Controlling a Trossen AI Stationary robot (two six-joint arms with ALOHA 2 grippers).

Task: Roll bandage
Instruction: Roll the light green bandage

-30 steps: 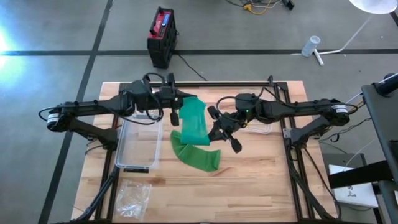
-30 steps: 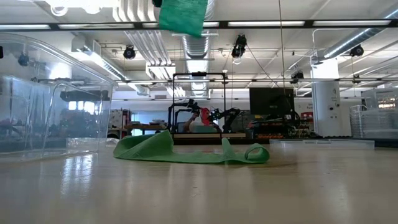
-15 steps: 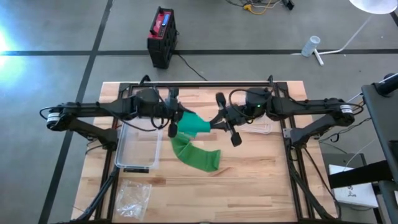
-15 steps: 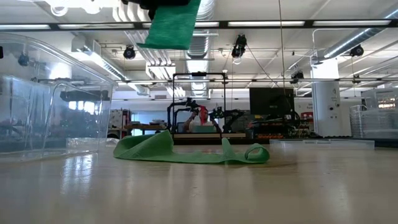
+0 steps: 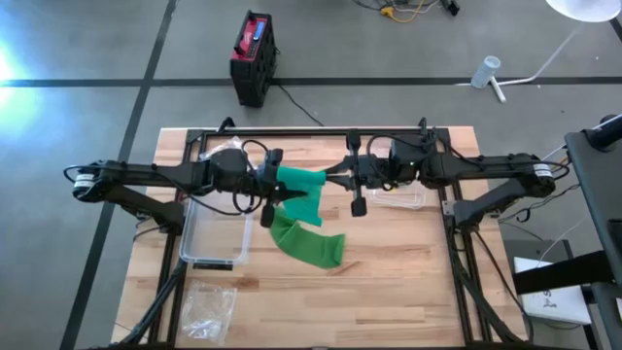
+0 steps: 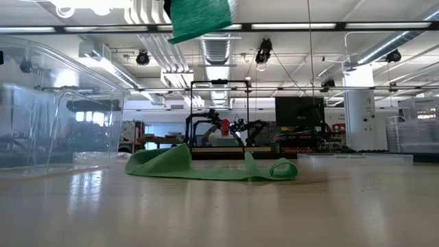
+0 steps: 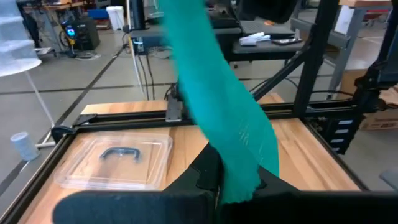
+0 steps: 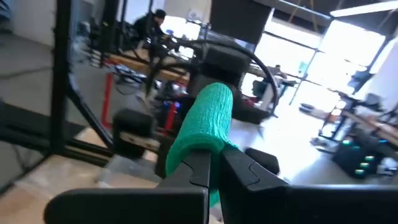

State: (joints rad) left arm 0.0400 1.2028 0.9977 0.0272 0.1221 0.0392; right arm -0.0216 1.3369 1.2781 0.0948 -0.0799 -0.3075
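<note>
Both my arms are up over the back-middle of the desk (image 5: 408,282), w/ the green bandage (image 5: 301,185) stretched between them. My left end effector (image 5: 273,181) is clamped tight on one end of the raised bandage; in my left wrist view the band (image 7: 224,118) runs up and away from my fingers (image 7: 208,177), pinched at the bottom edge. My right end effector (image 5: 342,178) is closed too, gripping the other end, where the fabric (image 8: 202,130) is bunched into a rounded wad sitting right above my fingers (image 8: 242,168). The two end effectors face each other, near together, bandage span short between them. A separate piece of green cloth lies in loose folds on the desk (image 6: 212,168), towards the middle, w/ one end curled into a small loop. Clear plastic bin (image 5: 216,228) sits under my left arm, its lid (image 5: 400,199) flat under the right arm. A crumpled clear bag (image 5: 207,309) lies at the front left corner.
</note>
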